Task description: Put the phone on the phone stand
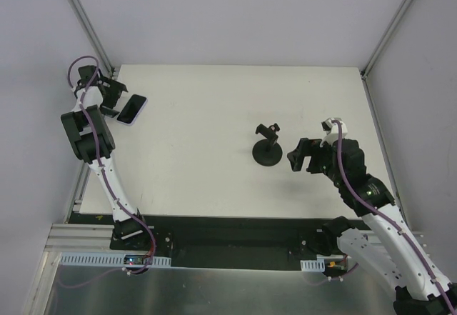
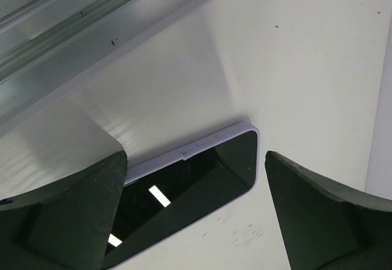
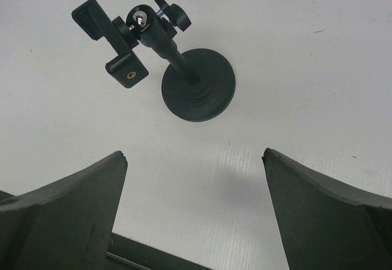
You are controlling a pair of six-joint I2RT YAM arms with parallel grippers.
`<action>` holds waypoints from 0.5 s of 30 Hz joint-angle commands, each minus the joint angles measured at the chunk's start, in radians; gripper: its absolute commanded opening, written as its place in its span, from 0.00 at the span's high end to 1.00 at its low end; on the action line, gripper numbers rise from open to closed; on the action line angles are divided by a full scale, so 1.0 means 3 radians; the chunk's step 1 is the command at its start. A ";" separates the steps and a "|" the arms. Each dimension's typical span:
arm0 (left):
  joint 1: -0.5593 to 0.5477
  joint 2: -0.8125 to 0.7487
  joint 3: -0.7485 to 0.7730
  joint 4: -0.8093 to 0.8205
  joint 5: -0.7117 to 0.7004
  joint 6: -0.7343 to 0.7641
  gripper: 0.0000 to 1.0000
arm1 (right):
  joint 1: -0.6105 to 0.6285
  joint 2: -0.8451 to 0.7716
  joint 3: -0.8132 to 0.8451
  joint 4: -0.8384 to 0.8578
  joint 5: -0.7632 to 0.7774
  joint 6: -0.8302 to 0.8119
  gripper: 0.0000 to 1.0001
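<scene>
The phone (image 1: 132, 109), black with a pale rim, lies flat on the white table (image 1: 214, 172) near its far left corner. My left gripper (image 1: 114, 101) hovers just left of it, open. In the left wrist view the phone (image 2: 190, 184) lies on the table between the two wide-apart fingers, its near end hidden behind the left finger (image 2: 61, 221). The phone stand (image 1: 267, 147) stands upright right of centre, with disc base, stem and clamp bracket. My right gripper (image 1: 298, 156) is open just to its right. In the right wrist view the phone stand (image 3: 184, 74) lies ahead of the spread fingers, untouched.
A metal frame rail (image 2: 79, 31) runs along the table's left edge, close beside the phone. Grey walls enclose the table at the back and sides. The table's near edge (image 3: 159, 258) shows under the right gripper.
</scene>
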 commanded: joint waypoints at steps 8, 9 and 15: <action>-0.0071 -0.0364 -0.0628 -0.0238 0.0214 0.0329 0.01 | -0.0015 -0.0110 0.0074 0.0033 -0.0001 0.0070 0.04; -0.0142 -0.0401 -0.0664 -0.0248 0.0051 0.0502 0.01 | -0.0015 -0.0105 0.0063 0.0038 -0.0011 0.0065 0.04; -0.0404 -0.0442 -0.0624 -0.0468 -0.0344 0.1331 0.01 | -0.0010 -0.0110 0.0033 0.0054 -0.0011 0.0055 0.04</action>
